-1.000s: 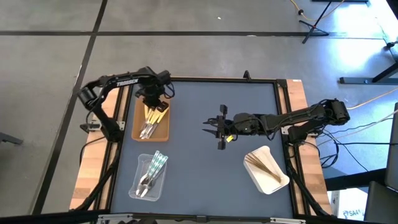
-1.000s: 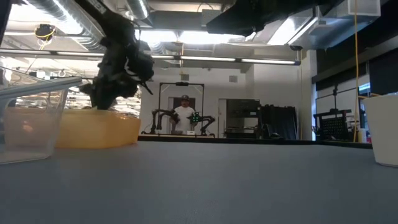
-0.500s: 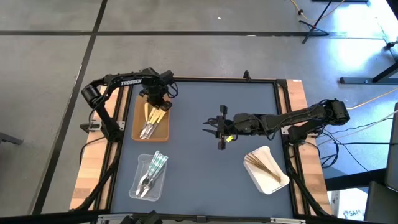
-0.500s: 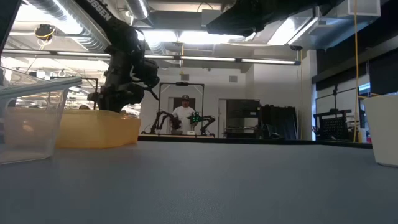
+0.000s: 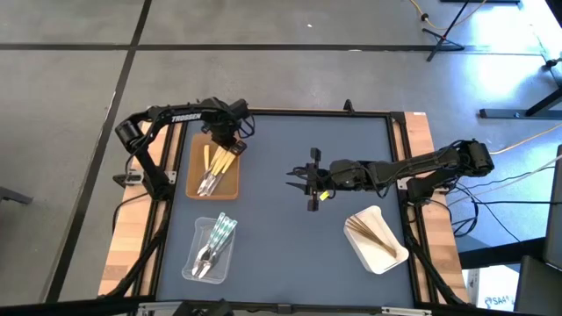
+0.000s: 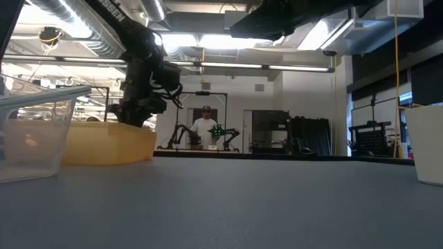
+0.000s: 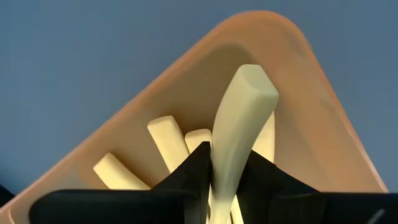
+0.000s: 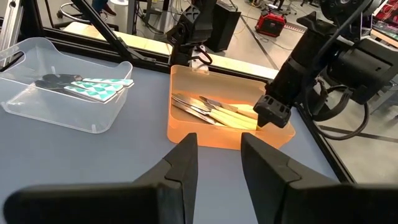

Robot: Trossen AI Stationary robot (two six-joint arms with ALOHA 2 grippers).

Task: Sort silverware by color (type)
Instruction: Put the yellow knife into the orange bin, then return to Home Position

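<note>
A brown tray [image 5: 234, 180] at the table's far left holds several pale yellow utensils [image 5: 213, 167]. My left gripper [image 5: 226, 139] hangs over that tray's far end, pointing down, shut on one more pale yellow utensil [image 7: 239, 118]. A clear tray [image 5: 189, 263] at the near left holds metal utensils [image 5: 215, 237] with teal-and-white handles. A white tray [image 5: 391, 259] at the near right holds tan wooden ones [image 5: 364, 230]. My right gripper [image 5: 292, 178] waits open above mid-table, nothing between its fingers. My left gripper pinches the pale yellow utensil's handle [image 7: 229, 146] between its two fingers, coming from above and pointing down. The handle's broad free end [image 7: 252, 84] sticks out past the fingertips over the brown tray's corner. The fingers hide the utensil's other end.
The blue mat between the trays is bare around my right gripper. A black frame [image 5: 307, 112] and wooden strips [image 5: 426, 140] border the table. A person [image 6: 206, 128] stands far behind the table in the low view.
My left gripper has gone a little toward the table's right edge over the brown tray's far end, has sunk slightly, and has tipped more upright with the yellow utensil still between its fingers.
</note>
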